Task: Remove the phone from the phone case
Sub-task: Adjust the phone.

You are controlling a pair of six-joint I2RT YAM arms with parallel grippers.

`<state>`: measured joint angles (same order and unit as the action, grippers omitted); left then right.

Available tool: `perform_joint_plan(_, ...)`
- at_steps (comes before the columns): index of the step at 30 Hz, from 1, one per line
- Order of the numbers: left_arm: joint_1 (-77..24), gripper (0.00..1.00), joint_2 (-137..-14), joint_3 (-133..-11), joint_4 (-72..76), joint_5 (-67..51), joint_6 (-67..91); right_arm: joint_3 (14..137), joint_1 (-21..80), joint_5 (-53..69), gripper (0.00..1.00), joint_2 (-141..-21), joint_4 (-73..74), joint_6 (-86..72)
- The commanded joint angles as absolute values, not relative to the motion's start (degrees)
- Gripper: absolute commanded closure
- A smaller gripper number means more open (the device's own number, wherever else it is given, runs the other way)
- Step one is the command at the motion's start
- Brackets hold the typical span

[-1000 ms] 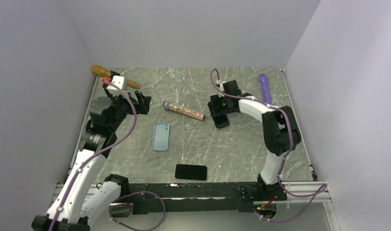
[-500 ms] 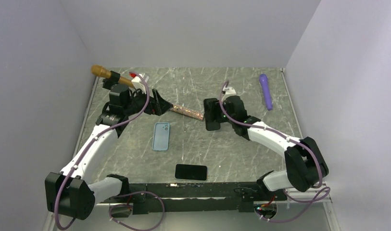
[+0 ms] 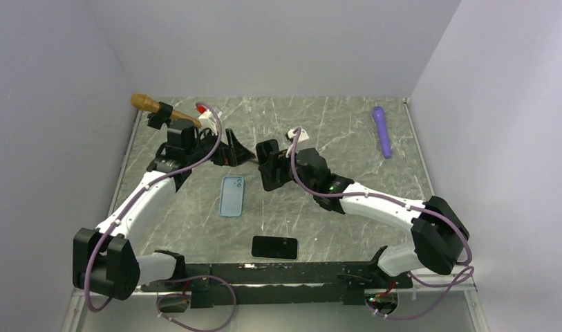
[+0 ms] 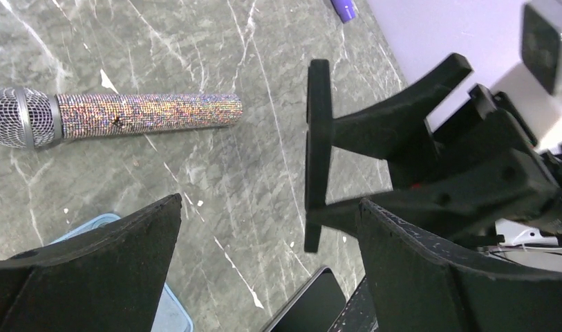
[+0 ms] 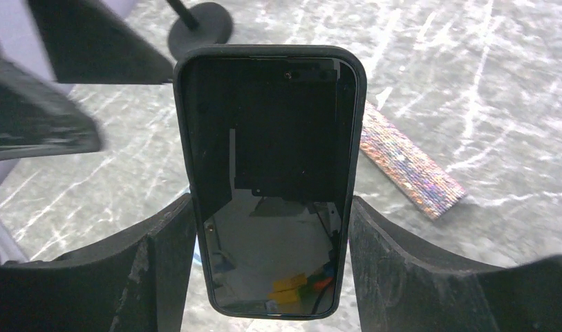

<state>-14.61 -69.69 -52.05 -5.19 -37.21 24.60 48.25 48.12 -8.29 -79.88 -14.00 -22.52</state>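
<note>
One black-cased phone point(image 5: 271, 173), glossy dark screen, clamped in right pincer point(image 5: 271, 214); left pincer point(image 4: 267, 207) spread wide, empty

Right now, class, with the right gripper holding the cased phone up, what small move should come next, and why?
Probably ease the left gripper forward around the free end of the cased phone. Its jaws stand open facing that edge, while the right gripper clamps the long sides.
</note>
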Motion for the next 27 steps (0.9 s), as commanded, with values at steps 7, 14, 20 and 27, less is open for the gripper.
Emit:
perform_joint_plan(7, -14.84, 0.12, -71.89, -53.5, -0.44, -41.83, 27.69, 54.51, 55.51, -14.05, 1.0, -81.99, -25.02, -20.73)
perform_joint_plan(14, -15.02, 0.42, -73.25, -53.19, 1.88, -44.6, 29.2, 55.06, 58.32, -18.17, 1.0, -82.92, -27.27, -20.29)
perform_joint_plan(20, -15.41, 0.65, -72.87, -54.33, 0.51, -45.18, 26.9, 55.97, 60.03, -20.05, 1.0, -83.17, -27.71, -18.89)
perform_joint_plan(27, -15.56, 1.0, -71.59, -55.17, -1.49, -46.42, 24.35, 57.08, 60.19, -16.13, 0.93, -82.3, -18.57, -12.32)
